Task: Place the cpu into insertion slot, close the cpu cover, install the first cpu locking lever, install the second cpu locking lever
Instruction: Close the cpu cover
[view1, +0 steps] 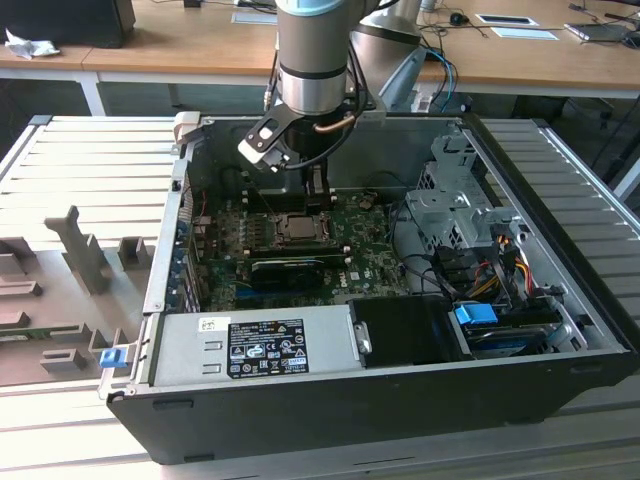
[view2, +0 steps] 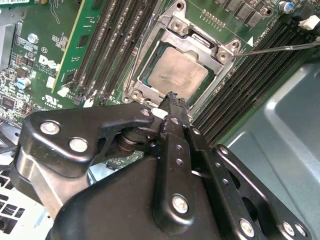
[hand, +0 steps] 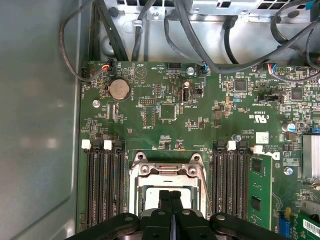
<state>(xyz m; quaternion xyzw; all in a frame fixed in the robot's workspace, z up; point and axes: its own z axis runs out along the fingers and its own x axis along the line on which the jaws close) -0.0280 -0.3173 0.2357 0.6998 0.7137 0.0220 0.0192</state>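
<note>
The gripper (view2: 172, 100) was closed, its two fingers pressed together with nothing between them. It hung inside the open computer case (view1: 400, 400), low over the socket. The cpu (view2: 177, 72) sat in the socket just under and just beyond the fingertips, its dull metal top showing. The cpu cover (view2: 197, 42) appeared to lie flat around it, framing the chip. A thin locking lever (view2: 280, 47) stood out to one side of the fingers, apart from them and, as far as I could judge, not yet latched. So placing the chip and closing the cover looked done, and the first lever was the step in hand. That step called for setting the closed tips on a very thin rod and pressing without slipping off onto the green board (hand: 165, 115).
</note>
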